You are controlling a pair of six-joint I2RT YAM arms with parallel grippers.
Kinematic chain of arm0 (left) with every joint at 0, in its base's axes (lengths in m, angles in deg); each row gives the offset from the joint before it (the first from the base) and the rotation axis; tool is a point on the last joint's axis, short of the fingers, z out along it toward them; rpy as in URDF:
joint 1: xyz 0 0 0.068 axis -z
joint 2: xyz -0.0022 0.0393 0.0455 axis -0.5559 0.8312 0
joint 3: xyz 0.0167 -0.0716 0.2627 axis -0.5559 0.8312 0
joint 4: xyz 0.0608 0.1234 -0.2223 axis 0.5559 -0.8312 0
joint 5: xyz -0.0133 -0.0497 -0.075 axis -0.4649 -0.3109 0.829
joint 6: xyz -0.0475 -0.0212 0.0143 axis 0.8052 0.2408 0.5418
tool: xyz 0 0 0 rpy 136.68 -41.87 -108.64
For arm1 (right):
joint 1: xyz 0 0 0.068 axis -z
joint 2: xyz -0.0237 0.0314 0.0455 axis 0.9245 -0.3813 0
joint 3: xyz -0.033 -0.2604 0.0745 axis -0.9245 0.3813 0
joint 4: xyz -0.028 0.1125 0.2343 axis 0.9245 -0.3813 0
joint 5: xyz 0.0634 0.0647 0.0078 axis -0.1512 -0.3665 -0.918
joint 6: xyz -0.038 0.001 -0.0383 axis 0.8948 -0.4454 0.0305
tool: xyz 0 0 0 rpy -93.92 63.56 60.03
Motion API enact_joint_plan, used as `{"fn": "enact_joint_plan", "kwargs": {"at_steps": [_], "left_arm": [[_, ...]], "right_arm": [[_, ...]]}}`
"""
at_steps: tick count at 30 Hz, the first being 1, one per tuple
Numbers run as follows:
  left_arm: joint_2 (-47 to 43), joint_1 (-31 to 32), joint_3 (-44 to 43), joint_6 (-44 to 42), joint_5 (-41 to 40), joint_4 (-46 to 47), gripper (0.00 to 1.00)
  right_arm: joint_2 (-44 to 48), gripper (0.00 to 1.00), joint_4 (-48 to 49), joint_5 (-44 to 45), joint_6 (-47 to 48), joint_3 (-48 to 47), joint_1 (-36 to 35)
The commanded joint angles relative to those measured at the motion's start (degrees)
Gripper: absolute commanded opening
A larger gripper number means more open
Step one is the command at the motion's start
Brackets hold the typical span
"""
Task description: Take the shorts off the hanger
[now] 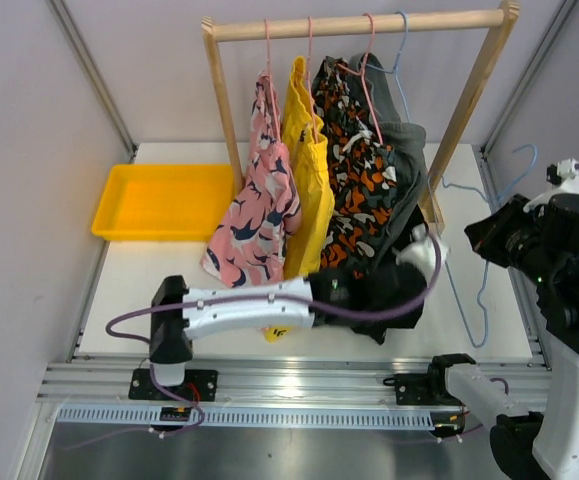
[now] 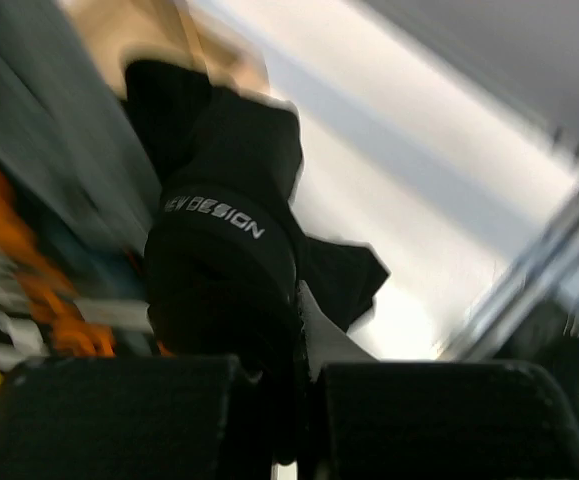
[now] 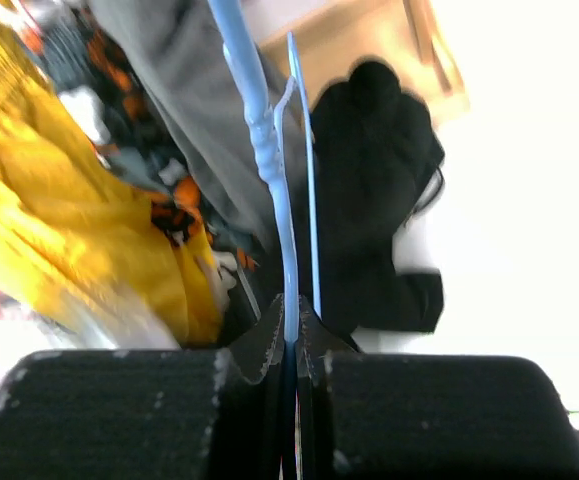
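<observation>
1. Left gripper (image 2: pixel 299 345): jaws pinched nearly together on a fold of the black shorts (image 2: pixel 227 262), just under the printed waistband. In the top view the left arm lies across the table toward the right, with its gripper (image 1: pixel 407 278) buried in the dark bundle (image 1: pixel 384 295) low in front of the rack's right post.
2. Right gripper (image 3: pixel 291 322): jaws closed hard on the wire of a light blue hanger (image 3: pixel 269 150). From above, this hanger (image 1: pixel 461 300) is off the wooden rail (image 1: pixel 359 24) and held by the right gripper (image 1: pixel 477 235) at the table's right side.
3. Key relation: the black shorts lie left of the blue hanger and just beside it. The hanger's long wire runs roughly near-to-far, so the shorts should come clear sideways, toward the left arm.
4. Hedge: the right wrist view shows the wire crossing in front of the black fabric (image 3: pixel 369 200). I cannot tell whether any of the cloth is looped over it.
5. Judgement: the left arm does the pulling and the right arm moves too.
6. On the rail: pink shark-print shorts (image 1: pixel 254 215), yellow shorts (image 1: pixel 311 180), camouflage shorts (image 1: pixel 354 175) and grey shorts (image 1: pixel 407 150).
</observation>
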State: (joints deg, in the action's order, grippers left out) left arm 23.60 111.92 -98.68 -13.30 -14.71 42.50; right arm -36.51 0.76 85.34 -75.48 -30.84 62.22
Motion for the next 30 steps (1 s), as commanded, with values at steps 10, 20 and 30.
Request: {"fn": "enact_joint_plan", "kwargs": {"at_steps": [10, 20, 30], "left_arm": [[-25.4, 24.8, 19.3, 27.6, -17.8, -30.2, 0.0], [-42.1, 27.1, 33.2, 40.0, -20.7, -35.7, 0.0], [-45.9, 31.2, 26.7, 53.7, -26.9, -56.3, 0.0]], "right_arm": [[-20.6, 0.0, 28.9, 0.9, 3.6, -16.9, 0.4], [-39.6, 0.0, 35.3, -2.7, 3.1, -35.1, 0.3], [-54.1, 0.0, 38.4, -4.1, 3.0, -42.7, -0.1]]}}
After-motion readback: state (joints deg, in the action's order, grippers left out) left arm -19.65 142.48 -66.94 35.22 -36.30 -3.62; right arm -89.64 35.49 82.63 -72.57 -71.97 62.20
